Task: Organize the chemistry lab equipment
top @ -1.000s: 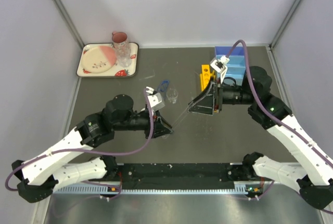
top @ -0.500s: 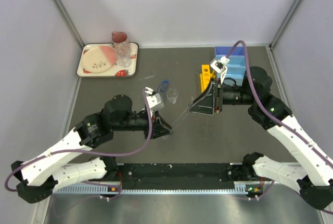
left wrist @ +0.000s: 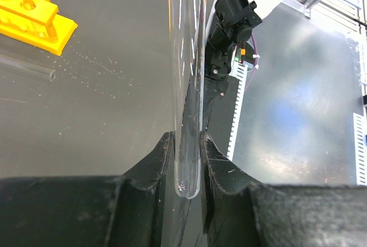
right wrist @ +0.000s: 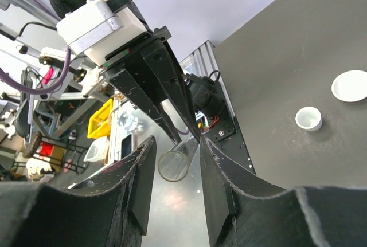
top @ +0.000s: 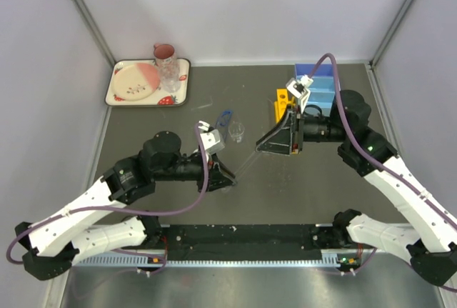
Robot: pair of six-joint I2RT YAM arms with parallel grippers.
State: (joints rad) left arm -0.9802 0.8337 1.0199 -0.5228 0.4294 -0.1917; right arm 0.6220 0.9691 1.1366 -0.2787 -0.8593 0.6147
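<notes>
A thin clear glass tube (top: 246, 161) slants between my two grippers above the table. My left gripper (top: 228, 179) is shut on its rounded closed end; in the left wrist view the tube (left wrist: 186, 58) rises from between the fingers of that gripper (left wrist: 186, 138). My right gripper (top: 263, 148) surrounds the other end. In the right wrist view the tube's open mouth (right wrist: 174, 165) sits between the jaws of the right gripper (right wrist: 178, 141), with a gap at the left finger. The small beaker (top: 237, 131), blue goggles (top: 224, 116), yellow rack (top: 284, 104) and blue tray (top: 321, 83) lie behind.
Another glass rod (left wrist: 28, 70) lies on the table near the yellow rack (left wrist: 28, 18). Two small white dishes (right wrist: 351, 85) (right wrist: 308, 118) sit on the dark tabletop. A strawberry tray (top: 178, 93) with a plate, pink mug (top: 165, 53) and tumbler (top: 170, 76) stands at the back left.
The right gripper's jaws have narrowed around the tube's open end, and the right arm has edged slightly left. The left gripper and the tube have stayed put.
</notes>
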